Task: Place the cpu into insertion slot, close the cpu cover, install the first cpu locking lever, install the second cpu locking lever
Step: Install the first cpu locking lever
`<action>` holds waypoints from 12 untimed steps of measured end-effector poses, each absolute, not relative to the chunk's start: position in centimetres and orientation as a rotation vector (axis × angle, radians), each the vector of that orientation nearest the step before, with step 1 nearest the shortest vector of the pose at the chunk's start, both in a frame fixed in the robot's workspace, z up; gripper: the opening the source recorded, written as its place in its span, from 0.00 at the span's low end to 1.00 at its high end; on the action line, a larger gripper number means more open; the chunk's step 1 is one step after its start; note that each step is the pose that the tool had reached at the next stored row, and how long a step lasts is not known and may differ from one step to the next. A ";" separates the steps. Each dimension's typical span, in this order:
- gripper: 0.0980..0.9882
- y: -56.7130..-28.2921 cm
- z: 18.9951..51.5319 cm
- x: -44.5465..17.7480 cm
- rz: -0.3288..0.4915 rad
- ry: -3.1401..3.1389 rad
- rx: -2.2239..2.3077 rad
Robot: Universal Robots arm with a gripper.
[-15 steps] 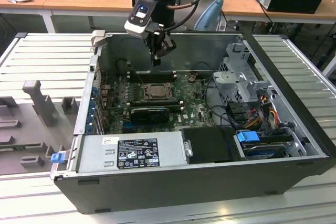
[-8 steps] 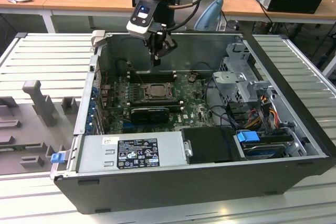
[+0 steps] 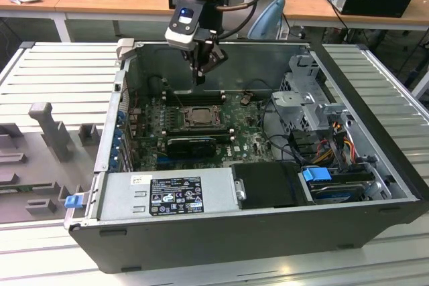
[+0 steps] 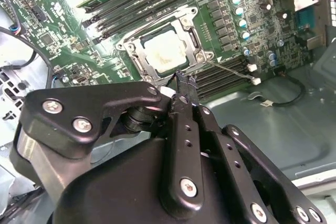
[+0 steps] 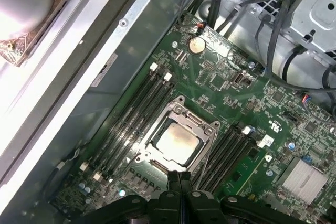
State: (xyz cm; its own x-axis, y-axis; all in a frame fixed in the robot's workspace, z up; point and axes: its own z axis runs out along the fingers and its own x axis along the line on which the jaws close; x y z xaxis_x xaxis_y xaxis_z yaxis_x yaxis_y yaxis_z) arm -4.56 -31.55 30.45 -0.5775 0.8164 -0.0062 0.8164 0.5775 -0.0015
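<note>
End effector (image 5: 179, 178) clenched, empty, hovering over insertion slot (image 5: 210, 129) edge. Cpu (image 5: 176, 142) sitting inside slot, cpu cover (image 5: 195, 118) lying over it. Risk: thin lever rod (image 4: 228, 70) beside slot looking unlatched; fingertips slipping off, scraping memory slots (image 5: 128, 114) flanking slot.

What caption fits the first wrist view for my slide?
Shut black gripper over the pale silver square cpu seated in its silvery-rimmed insertion slot.

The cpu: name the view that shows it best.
The first wrist view: the cpu lies whole and unblocked, seen nearly from above. The second wrist view shows it washed by glare; the exterior view shows it from far off.
</note>
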 end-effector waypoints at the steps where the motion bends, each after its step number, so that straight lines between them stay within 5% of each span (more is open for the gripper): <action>1: 0.01 -31.5 30.5 -4.6 -0.008 2.794 1.425; 12: 0.01 -31.5 30.5 -4.6 -0.011 2.843 1.321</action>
